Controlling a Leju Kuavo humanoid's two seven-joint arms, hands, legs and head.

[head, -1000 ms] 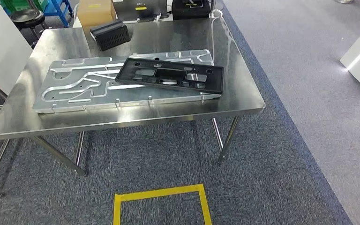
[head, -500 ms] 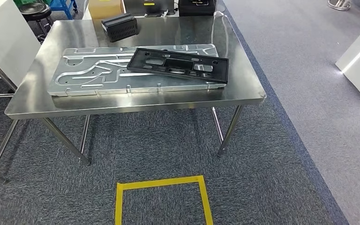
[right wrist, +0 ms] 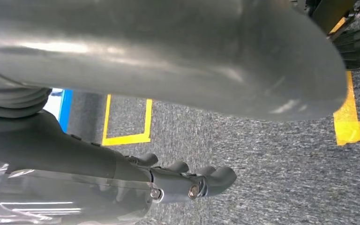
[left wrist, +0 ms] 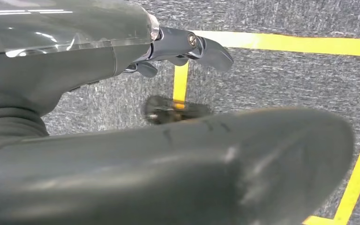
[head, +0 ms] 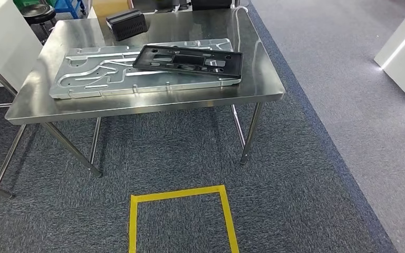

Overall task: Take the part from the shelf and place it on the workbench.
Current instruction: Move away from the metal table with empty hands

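Mottled blue-grey carpet (head: 306, 200) covers most of the floor, with a square outline of yellow tape (head: 182, 219) stuck on it. Off to the right it switches to a paler grey strip (head: 348, 79). White cabinets (head: 403, 50) stand at both sides, and a black round stool (head: 34, 11) sits far back.

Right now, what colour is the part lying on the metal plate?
Black part, clearest in the head view.

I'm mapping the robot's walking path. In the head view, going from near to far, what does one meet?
Yellow floor square → steel workbench → silver grooved plate → small black ribbed box.
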